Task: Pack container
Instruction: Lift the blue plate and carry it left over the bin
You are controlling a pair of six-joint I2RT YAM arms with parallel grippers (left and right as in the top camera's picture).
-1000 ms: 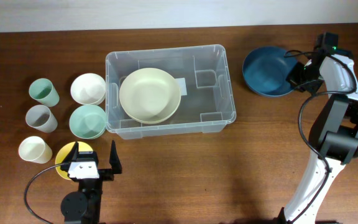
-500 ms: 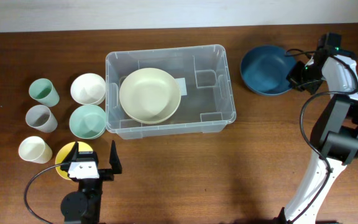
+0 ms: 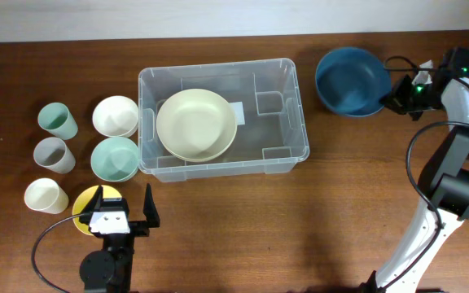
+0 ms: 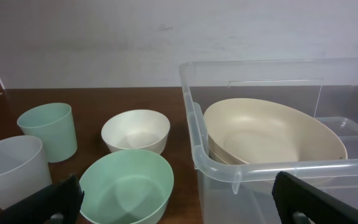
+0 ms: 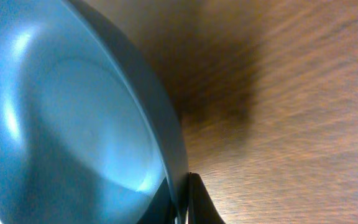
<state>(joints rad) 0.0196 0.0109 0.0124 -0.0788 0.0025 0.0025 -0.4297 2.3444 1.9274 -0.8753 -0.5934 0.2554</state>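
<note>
right tool (image 3: 395, 96) clamped on blue bowl (image 3: 350, 73) rim, 2 o'clock of container (image 3: 296, 122); left tool (image 3: 123, 199) jaws wide apart at 7 o'clock.

Left gripper (image 3: 123, 203): level, fingers spread wide. Right gripper (image 3: 387, 96): arm reached out, pinched tight on blue bowl (image 3: 348, 73) rim.

Robotics lab bench, this: yellow plate on wooden table (image 3: 243, 236) beneath the left gripper (image 3: 123, 202), blank pale wall (image 4: 166, 37) ahead of it (cable (image 3: 394, 171) looping off the right arm (image 3: 454, 167)).
</note>
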